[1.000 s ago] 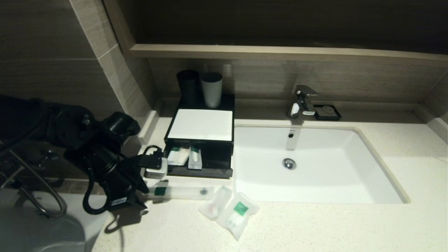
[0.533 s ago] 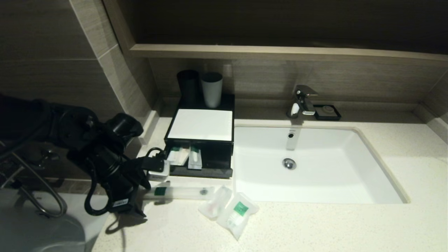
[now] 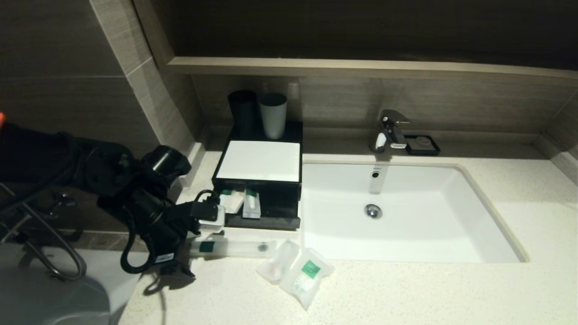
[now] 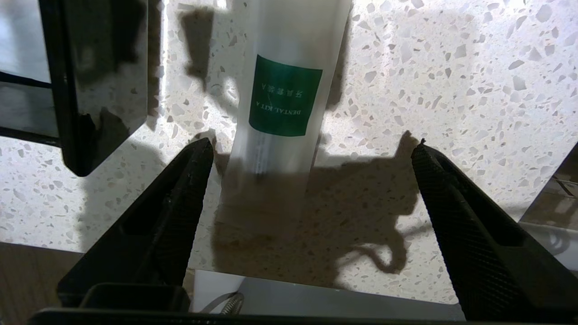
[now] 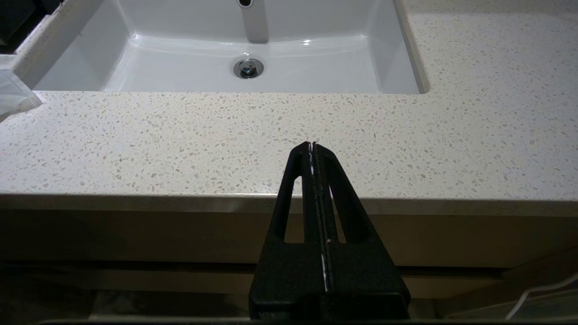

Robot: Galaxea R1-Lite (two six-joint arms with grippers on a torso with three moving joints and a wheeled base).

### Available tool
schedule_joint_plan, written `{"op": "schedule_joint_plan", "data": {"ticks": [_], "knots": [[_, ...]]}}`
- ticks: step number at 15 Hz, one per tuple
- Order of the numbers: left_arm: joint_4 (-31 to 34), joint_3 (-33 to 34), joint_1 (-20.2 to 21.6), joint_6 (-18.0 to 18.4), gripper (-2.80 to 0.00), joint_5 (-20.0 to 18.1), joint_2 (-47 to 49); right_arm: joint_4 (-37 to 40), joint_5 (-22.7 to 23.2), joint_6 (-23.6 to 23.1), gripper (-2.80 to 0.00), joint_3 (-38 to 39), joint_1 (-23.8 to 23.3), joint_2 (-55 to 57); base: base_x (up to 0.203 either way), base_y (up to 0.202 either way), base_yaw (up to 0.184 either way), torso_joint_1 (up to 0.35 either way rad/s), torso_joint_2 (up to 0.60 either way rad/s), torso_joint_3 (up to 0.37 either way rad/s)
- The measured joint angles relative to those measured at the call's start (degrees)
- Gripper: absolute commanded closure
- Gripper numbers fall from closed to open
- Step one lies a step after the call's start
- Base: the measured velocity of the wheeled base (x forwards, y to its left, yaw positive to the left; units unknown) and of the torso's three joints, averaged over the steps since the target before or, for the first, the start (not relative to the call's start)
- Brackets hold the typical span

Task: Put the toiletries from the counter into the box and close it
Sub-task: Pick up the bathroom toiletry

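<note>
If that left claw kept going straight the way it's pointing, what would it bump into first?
Most likely the long clear toothbrush pack with the green label, lying on the speckled cream counter. The open left gripper points along it, one end lying between the fingertips. Depth is unclear; it might meet the counter first.

Left arm [image 3: 135, 198]: mostly black, round joint housings, black cable looped off the wrist, small white sticker w/ dark print behind the left tool [image 4: 311, 149]. Fingers [image 4: 180, 203] black, tapered wedges, cross-hatch grip texture. Right tool [image 5: 312, 146]: same black build, triangular cutouts per finger.
</note>
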Motion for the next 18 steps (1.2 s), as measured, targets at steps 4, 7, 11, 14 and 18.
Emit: {"op": "schedule_joint_plan", "data": {"ticks": [4,7,11,14,18], "knots": [[-1.0,0.2,-0.1,0.0,-2.80,1.2,0.1,0.0,0.0,0.0,0.00,0.0,0.0,0.0,0.000,0.000,0.000,0.000,0.00,0.000],[-1.1,0.3,-0.1,0.0,-2.80,1.3,0.1,0.0,0.0,0.0,0.00,0.0,0.0,0.0,0.000,0.000,0.000,0.000,0.00,0.000],[-1.9,0.5,-0.1,-0.1,-2.80,2.0,0.1,0.0,0.0,0.0,0.00,0.0,0.0,0.0,0.000,0.000,0.000,0.000,0.00,0.000],[-1.9,0.6,-0.4,-0.2,-2.80,1.9,0.1,0.0,0.0,0.0,0.00,0.0,0.0,0.0,0.000,0.000,0.000,0.000,0.00,0.000],[-2.9,1.3,-0.8,-0.3,-2.80,1.9,0.2,0.0,0.0,0.0,0.00,0.0,0.0,0.0,0.000,0.000,0.000,0.000,0.00,0.000]]}}
